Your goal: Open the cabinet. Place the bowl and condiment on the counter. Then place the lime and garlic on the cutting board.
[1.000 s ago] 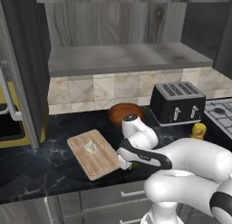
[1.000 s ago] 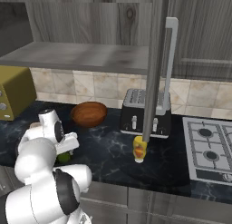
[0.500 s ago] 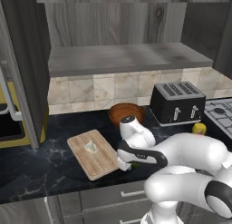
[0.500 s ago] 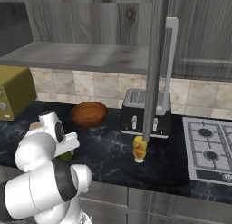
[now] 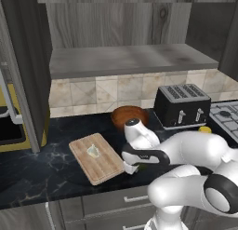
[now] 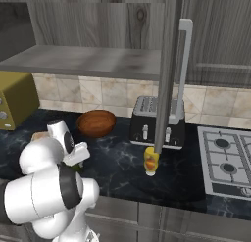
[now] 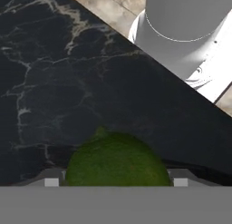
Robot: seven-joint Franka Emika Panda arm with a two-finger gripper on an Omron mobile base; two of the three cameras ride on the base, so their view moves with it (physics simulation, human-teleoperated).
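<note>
step: grasping lime (image 7: 117, 158), judged from fingers flanking it; garlic (image 5: 93, 151) already on board (image 5: 97, 158), bowl (image 5: 128, 116) and bottle (image 6: 150, 160) on counter (image 5: 32, 171).
lime: on counter just off board's corner at 4 o'clock, low between the fingertips in the hand view; green sliver under the hand in the left base view.
gripper (image 5: 131, 168): jaws apart, one tip each side of lime, no clear contact; clamped or not, cannot tell.
cabinet (image 5: 130, 57): open, shelf bare.
grip tip: keep lime centred between pads, close slowly; round fruit likely to squirt out if pinched off-centre.
lift tip: rise straight up before moving toward 9 o'clock, clear board edge.
place tip: set down on bare plank beside garlic, not touching; release low so no roll.
</note>
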